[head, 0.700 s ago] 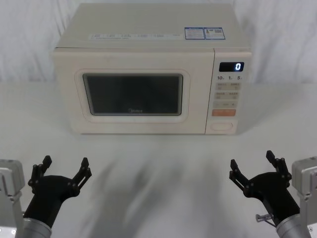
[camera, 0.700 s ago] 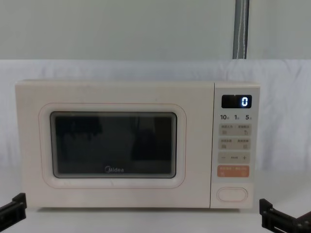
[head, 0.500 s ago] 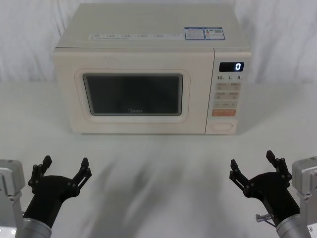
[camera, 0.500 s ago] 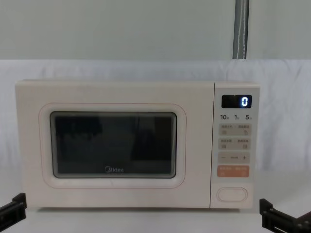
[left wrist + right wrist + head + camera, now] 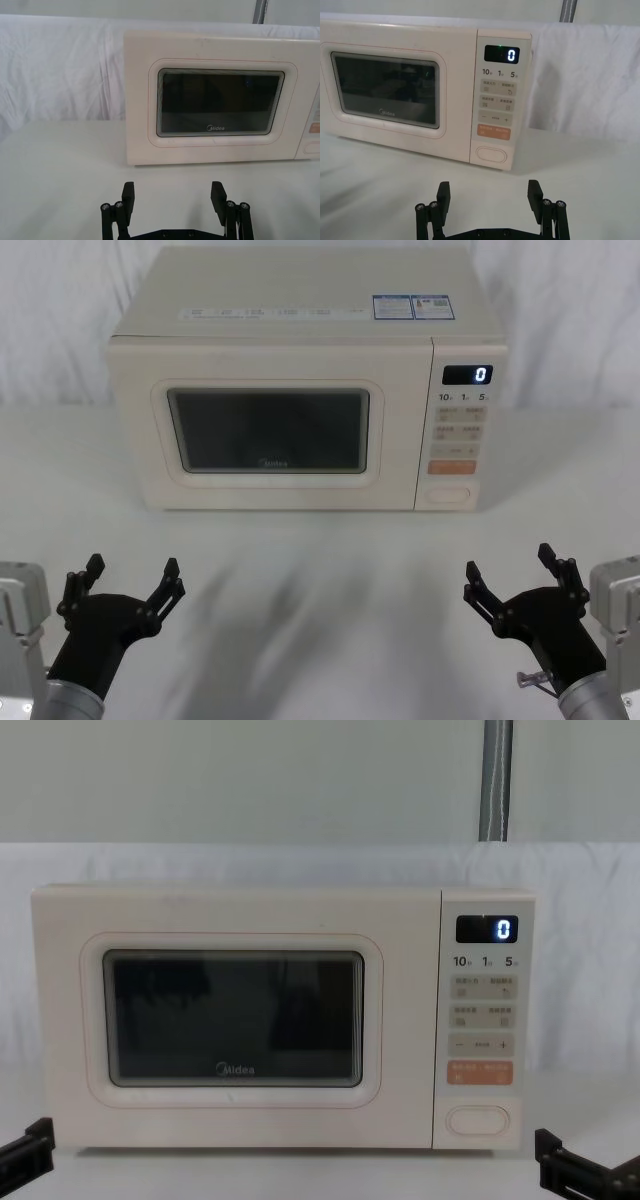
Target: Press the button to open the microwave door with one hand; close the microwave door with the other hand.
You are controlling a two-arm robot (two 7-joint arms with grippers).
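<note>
Your button [image 5: 448, 494] sits at the microwave's [image 5: 300, 310] 5 o'clock corner; the microwave door [image 5: 270, 430] is flush shut. At your 7 o'clock, the left gripper [image 5: 130, 575] hovers splayed apart; at 5 o'clock, the right gripper [image 5: 509, 567] likewise, both well short.
</note>
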